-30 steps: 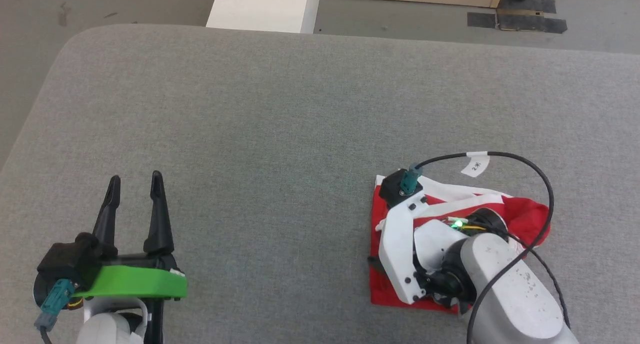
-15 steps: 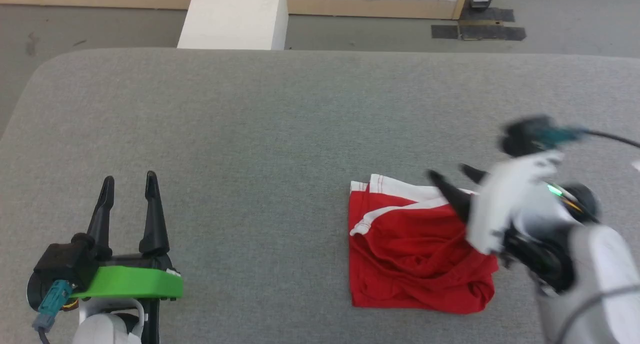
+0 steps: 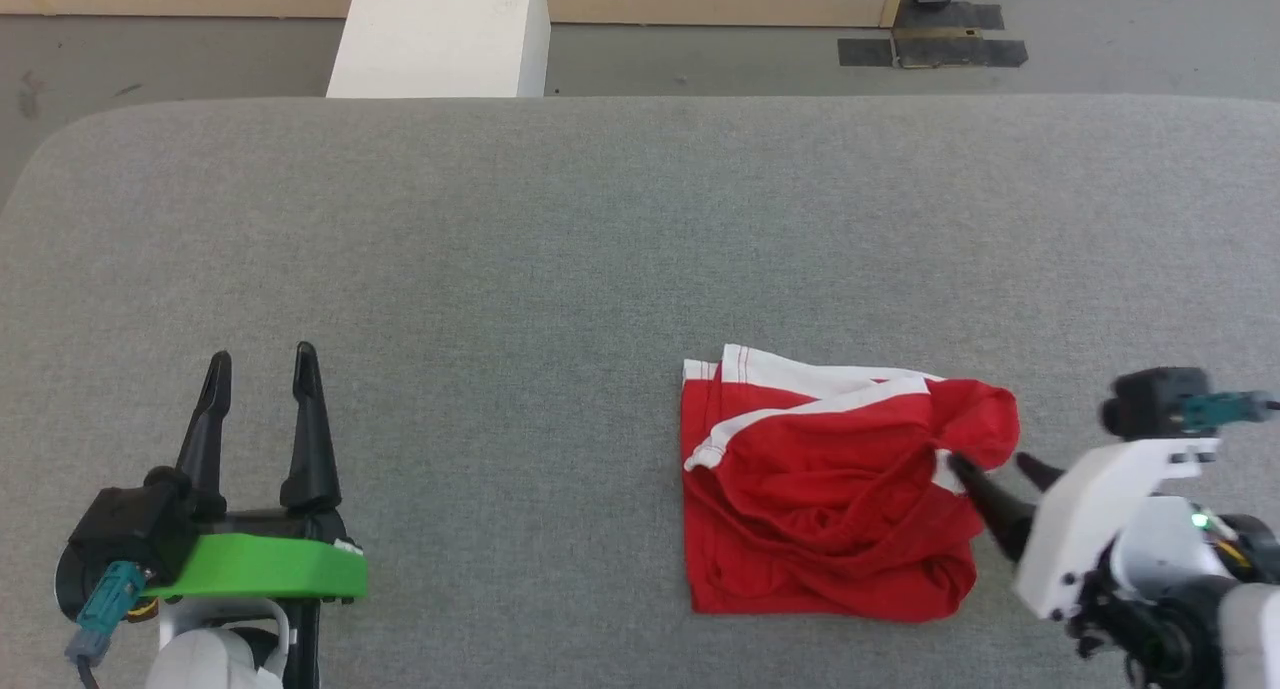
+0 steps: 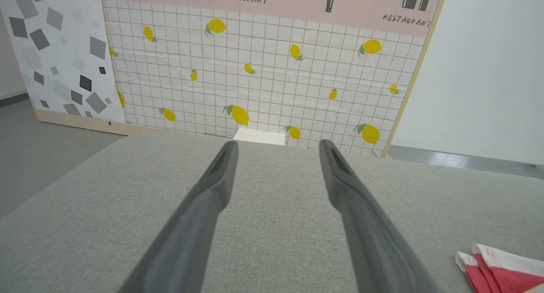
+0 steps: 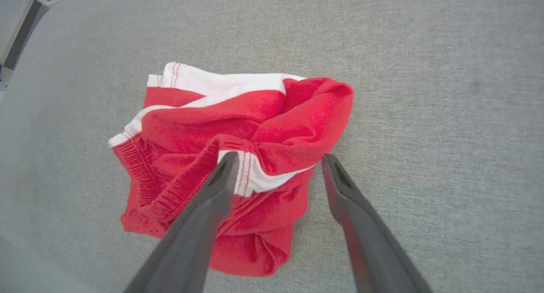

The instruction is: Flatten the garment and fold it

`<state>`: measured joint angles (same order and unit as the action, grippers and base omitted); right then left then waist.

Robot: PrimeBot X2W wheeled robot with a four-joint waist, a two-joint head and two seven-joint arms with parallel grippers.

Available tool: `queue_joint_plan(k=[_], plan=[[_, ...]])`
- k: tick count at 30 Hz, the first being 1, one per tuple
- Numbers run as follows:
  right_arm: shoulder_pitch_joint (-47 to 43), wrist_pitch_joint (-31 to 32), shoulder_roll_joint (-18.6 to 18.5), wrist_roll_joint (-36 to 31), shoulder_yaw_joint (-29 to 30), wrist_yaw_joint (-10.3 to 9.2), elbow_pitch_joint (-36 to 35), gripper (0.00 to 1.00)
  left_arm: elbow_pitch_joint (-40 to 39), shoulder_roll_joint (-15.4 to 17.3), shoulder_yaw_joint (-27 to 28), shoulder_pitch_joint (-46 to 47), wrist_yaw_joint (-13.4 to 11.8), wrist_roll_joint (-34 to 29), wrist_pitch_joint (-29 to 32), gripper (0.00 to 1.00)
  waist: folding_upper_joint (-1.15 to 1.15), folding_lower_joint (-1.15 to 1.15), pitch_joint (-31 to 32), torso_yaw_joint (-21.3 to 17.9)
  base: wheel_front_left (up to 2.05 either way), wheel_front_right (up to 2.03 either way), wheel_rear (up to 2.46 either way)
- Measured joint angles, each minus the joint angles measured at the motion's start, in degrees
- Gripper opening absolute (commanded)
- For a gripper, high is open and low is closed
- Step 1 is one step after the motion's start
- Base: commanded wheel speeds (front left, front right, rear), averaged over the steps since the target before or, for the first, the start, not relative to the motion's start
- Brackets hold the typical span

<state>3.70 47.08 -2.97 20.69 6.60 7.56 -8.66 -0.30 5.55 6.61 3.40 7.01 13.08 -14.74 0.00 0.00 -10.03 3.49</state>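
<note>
Garment [image 3: 830, 499]: red with white bands, lying bunched in a roughly square heap on the grey padded table [image 3: 560, 249], right of the middle and towards the robot's side.
Right gripper [image 3: 990, 461]: jaws spread wide with nothing clamped between them. It sits at the garment's right edge, fingers pointing left across it.
Left gripper [image 3: 262, 354]: jaws wide apart and empty, over bare grey cloth at the lower left, well apart from the garment.
Head view: gives the whole layout. A white band runs along the heap's far edge and another slants across its upper left. The near and left edges look fairly straight, the right side lumpy. A white block [image 3: 440, 29] stands on the floor past the table's far edge.
Right wrist view: shows the folds close up. A short white band with red stitching [image 5: 255, 178] lies in the middle of the heap, and a ribbed red hem curls down the left side. One finger crosses that white band; the other finger's tip is over grey cloth just beside the red edge. Whether the first finger presses the fabric or only hangs above it is hard to tell.
Left wrist view: catches one red-and-white corner of the garment at its lower right edge, and beyond the table a tiled wall panel printed with lemons [image 4: 263, 72].
</note>
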Motion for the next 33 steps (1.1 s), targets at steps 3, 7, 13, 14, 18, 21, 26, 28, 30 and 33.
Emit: queue_joint_plan(k=[3,7,13,14,18,21,26,28,30,33], plan=[[0.29,1.29,0.07,-1.68,-2.89,0.01,0.09,1.0,0.03,0.0,-0.12,0.02,0.0,0.0,0.01,1.0,0.0,0.0,-0.37,0.16,0.0,0.0,0.0],[2.01,3.77,0.07,-5.3,-5.73,0.01,1.47,1.0,0.12,0.01,-0.27,0.12,0.01,0.01,0.0,1.0,0.0,0.0,-1.04,0.72,0.0,0.0,0.0],[3.43,5.32,0.1,-7.49,-6.16,0.01,3.68,0.0,0.38,0.04,-0.21,0.13,0.01,0.02,0.0,1.0,0.0,0.0,-1.57,1.6,0.0,0.0,0.0],[3.43,5.33,0.08,-7.51,-6.17,0.01,3.76,0.0,0.43,0.04,-0.18,0.12,0.01,0.02,0.0,1.0,0.0,0.0,-1.53,1.66,0.0,0.0,0.0],[3.43,5.05,0.09,-7.59,-6.76,0.01,3.05,0.0,0.6,0.04,-0.1,0.12,0.01,0.02,0.01,1.0,0.0,0.0,-1.12,1.76,0.0,0.0,0.0],[3.48,4.88,0.0,-7.56,-9.16,0.0,1.37,0.0,0.71,0.03,-0.14,0.11,0.01,0.01,0.0,1.0,0.0,0.0,-0.8,1.76,0.0,0.0,0.0],[6.75,5.39,0.08,-6.61,-19.24,0.01,-0.25,0.0,0.76,0.03,-0.43,0.13,0.02,0.01,0.0,1.0,0.0,0.0,-0.78,1.69,0.0,0.0,0.0],[8.44,5.98,0.11,-6.38,-22.86,0.01,0.48,0.0,0.86,0.03,-0.69,0.16,0.02,0.0,0.0,1.0,0.0,0.0,-0.81,1.81,0.0,0.0,0.0],[10.13,6.56,0.11,-6.04,-25.93,0.01,2.43,0.0,0.98,0.03,-1.24,0.21,0.02,0.01,0.01,1.0,0.0,0.0,-0.86,2.15,0.0,0.0,0.0],[12.11,7.61,0.11,-5.2,-28.96,0.01,6.62,0.0,1.03,0.04,-1.43,0.22,0.03,0.01,0.01,1.0,0.0,0.0,-0.94,2.71,0.0,0.0,0.0]])
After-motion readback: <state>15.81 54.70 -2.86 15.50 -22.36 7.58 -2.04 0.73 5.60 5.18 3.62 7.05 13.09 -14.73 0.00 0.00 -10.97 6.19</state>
